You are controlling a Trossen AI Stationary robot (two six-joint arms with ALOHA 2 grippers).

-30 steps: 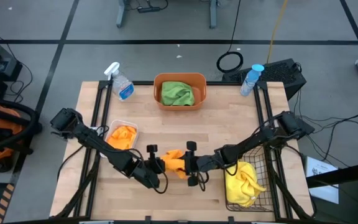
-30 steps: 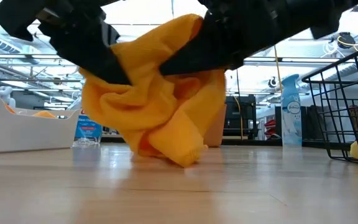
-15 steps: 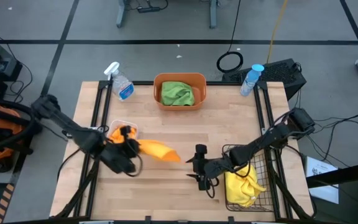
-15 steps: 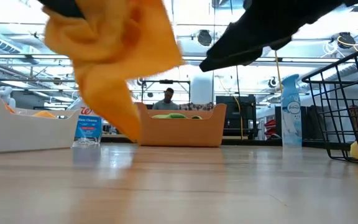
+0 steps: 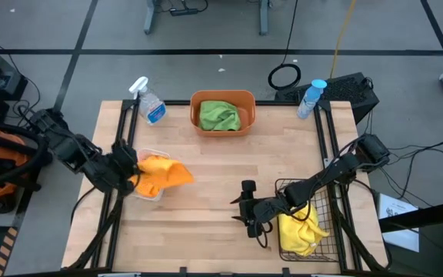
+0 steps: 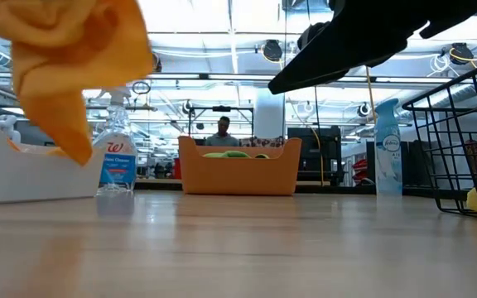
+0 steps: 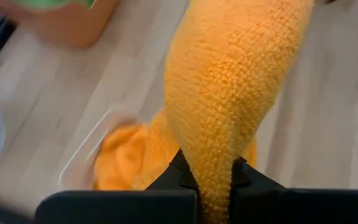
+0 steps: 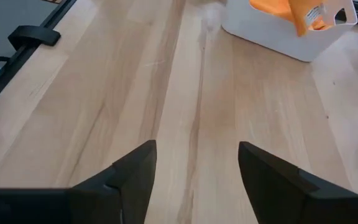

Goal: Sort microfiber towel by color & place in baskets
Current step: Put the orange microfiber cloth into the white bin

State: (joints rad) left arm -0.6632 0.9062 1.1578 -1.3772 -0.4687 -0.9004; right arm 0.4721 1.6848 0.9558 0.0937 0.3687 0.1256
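Observation:
My left gripper point(image 5: 133, 175) is shut on an orange towel point(image 5: 162, 174) and holds it over the white bin point(image 5: 146, 194) at the table's left, where another orange towel point(image 7: 118, 158) lies. In the low view the held towel's lower tip hangs below the bin's rim. My right gripper point(image 5: 246, 209) is open and touches nothing, low over the wood beside the black wire basket point(image 5: 323, 201), which holds a yellow towel point(image 5: 302, 227). The orange tub point(image 5: 222, 98) at the far edge holds a green towel point(image 5: 220, 115). My left gripper pinches the orange towel between its two fingers point(image 7: 244, 179), on a bunched part of the cloth point(image 7: 207, 168); which part of the towel that is, and how many layers, I cannot tell. The towel is lifted clear and hangs slack over the white bin.
A clear spray bottle point(image 5: 148, 101) stands at the far left corner and a blue one point(image 5: 311, 98) at the far right. Bare wood point(image 5: 214, 177) lies between the two arms. A person point(image 6: 224, 131) shows in the room behind the tub.
A second ago both grippers were at the orange towel in the table's middle. My left gripper has carried it up and toward the left edge, so that it now hangs over the white bin. My right gripper has come off the towel and drawn back toward the wire basket.

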